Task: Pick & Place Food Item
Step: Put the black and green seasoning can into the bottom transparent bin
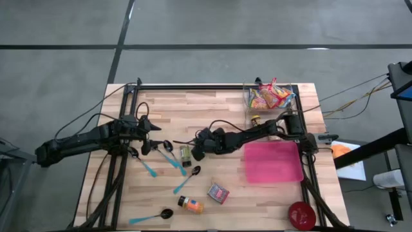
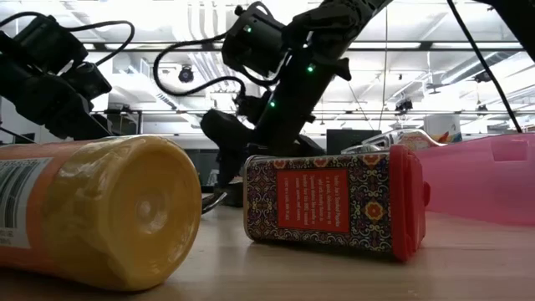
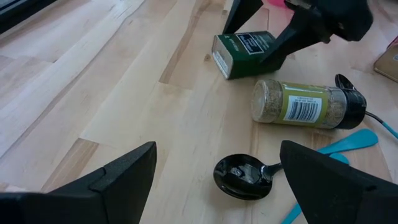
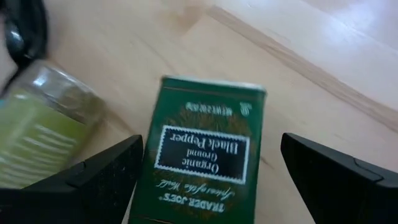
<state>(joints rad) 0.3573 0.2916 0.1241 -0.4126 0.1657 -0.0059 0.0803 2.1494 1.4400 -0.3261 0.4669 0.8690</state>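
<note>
Right wrist view: green black pepper tin (image 4: 202,152) lies flat on the wooden table (image 4: 323,37), label up, in line with the gap between the two dark fingers (image 4: 102,177), which stand wide apart on either side of it without touching it.
Right gripper: right gripper (image 1: 198,152) is open, low over the middle of the table, hanging just above the tin.
Tin, high view: mostly hidden under the right gripper; only the arm and its cables show there.
Tin, left wrist view: black pepper tin (image 3: 244,54) lies on its side, with the right arm's dark finger reaching down right beside it.
Herb jar: herb jar (image 3: 305,104) with a black cap lies on its side just beside the tin, apart from it.
Left gripper: left gripper (image 1: 152,136) is open, at the left-middle of the table, holding nothing.
Left fingers: left wrist view shows them spread wide (image 3: 115,180), with a black spoon (image 3: 242,178) lying on the wood between and ahead of them.
Blue spoon: blue spoon (image 1: 149,169) lies near the left gripper.
Pink tray: pink tray (image 1: 273,162) sits to the right of the right gripper, well apart from the tin.
Snack bin: clear bin of snack packets (image 1: 269,97) stands at the far right edge.
Front of table: orange spice bottle (image 2: 96,213) and patterned red-capped box (image 2: 330,205) lie on their sides.
Red lid: red lid (image 1: 301,214) sits at the near right corner.
</note>
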